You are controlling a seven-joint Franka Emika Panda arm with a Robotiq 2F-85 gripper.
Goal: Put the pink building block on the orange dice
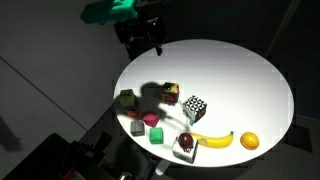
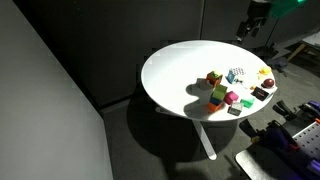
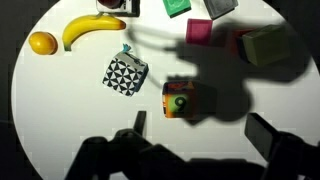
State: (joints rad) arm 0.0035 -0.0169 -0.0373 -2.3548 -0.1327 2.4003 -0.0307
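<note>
The pink building block [image 3: 198,31] lies near the top of the wrist view, among other blocks; it shows in both exterior views [image 1: 152,120] [image 2: 232,97]. The orange dice [image 3: 181,100] has orange edges and a green face with a dark mark, and stands alone on the white table in the gripper's shadow [image 1: 170,93]. My gripper [image 3: 200,130] is open and empty, well above the table, with the dice just ahead of its fingers. In the exterior views the gripper [image 1: 140,35] [image 2: 255,22] hangs high over the table's edge.
A black-and-white chequered cube [image 3: 126,73] stands beside the dice. A banana [image 3: 92,28] and an orange fruit [image 3: 42,43] lie further off. A bright green block [image 3: 178,7] and an olive block [image 3: 262,45] flank the pink one. The round table's rim [image 1: 285,90] is near.
</note>
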